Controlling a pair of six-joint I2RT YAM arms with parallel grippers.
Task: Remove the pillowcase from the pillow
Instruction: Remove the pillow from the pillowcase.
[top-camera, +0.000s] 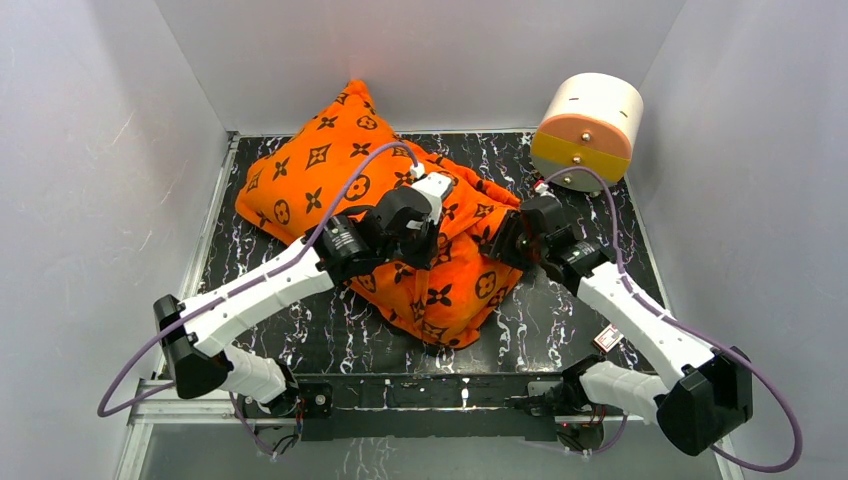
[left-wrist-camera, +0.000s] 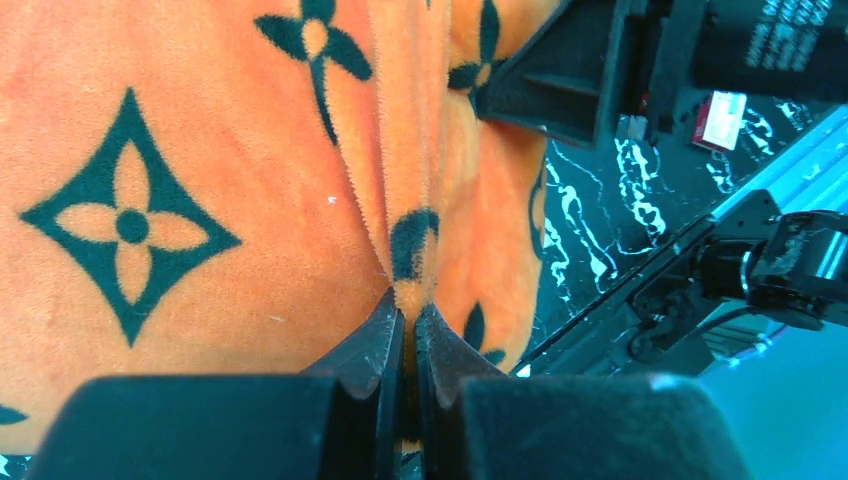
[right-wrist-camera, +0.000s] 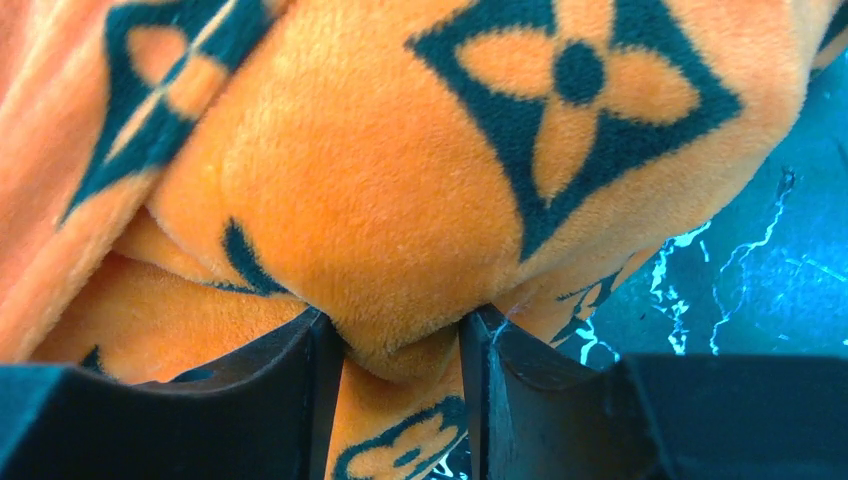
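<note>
The orange pillowcase (top-camera: 320, 170) with black flower motifs lies plump across the middle of the dark marbled table (top-camera: 560, 330). The pillow is hidden inside it. My left gripper (top-camera: 430, 238) sits on top of the case near its right half. In the left wrist view this gripper (left-wrist-camera: 410, 312) is shut on a thin raised fold of the pillowcase (left-wrist-camera: 200, 150). My right gripper (top-camera: 503, 243) is at the case's right edge. In the right wrist view its jaws (right-wrist-camera: 400, 325) stand partly apart, pressed on both sides of a thick bulge of the pillowcase (right-wrist-camera: 400, 200).
A white-and-orange round drum (top-camera: 588, 130) stands at the back right corner. White walls close in the table on the left, back and right. The right arm's black gripper body (left-wrist-camera: 560, 90) shows close by in the left wrist view.
</note>
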